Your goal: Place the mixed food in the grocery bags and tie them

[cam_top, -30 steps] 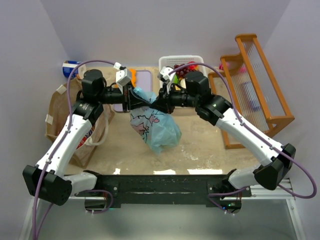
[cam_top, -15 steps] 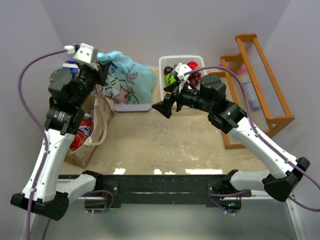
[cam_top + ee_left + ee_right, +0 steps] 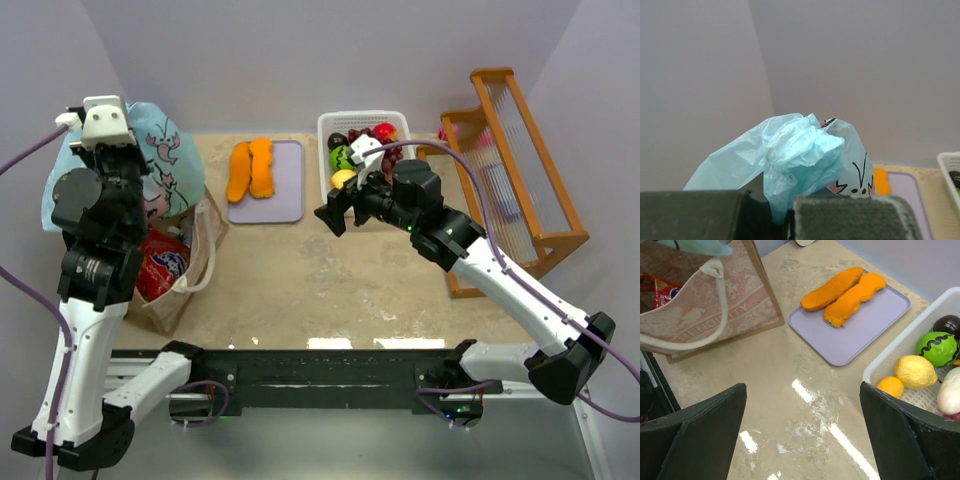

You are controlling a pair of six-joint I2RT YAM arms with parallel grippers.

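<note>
Now | left end effector (image 3: 782, 220) grips blue bag (image 3: 800, 155) | right end effector (image 3: 801, 387) agape, empty | basket (image 3: 895, 347) holds toy fruit (image 3: 914, 371)

Crinkled thin plastic bag (image 3: 800, 150) (translucent, faintly glossy)

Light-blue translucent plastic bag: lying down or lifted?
Lifted: left gripper clamps the light-blue plastic bag by its bunched top, above the brown paper bag.

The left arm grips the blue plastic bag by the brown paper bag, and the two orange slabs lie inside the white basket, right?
Not quite: the orange slabs lie on the lilac tray beside the white basket, not in it, as the right wrist view shows. The left gripper does grip the blue bag by the brown paper bag.
</note>
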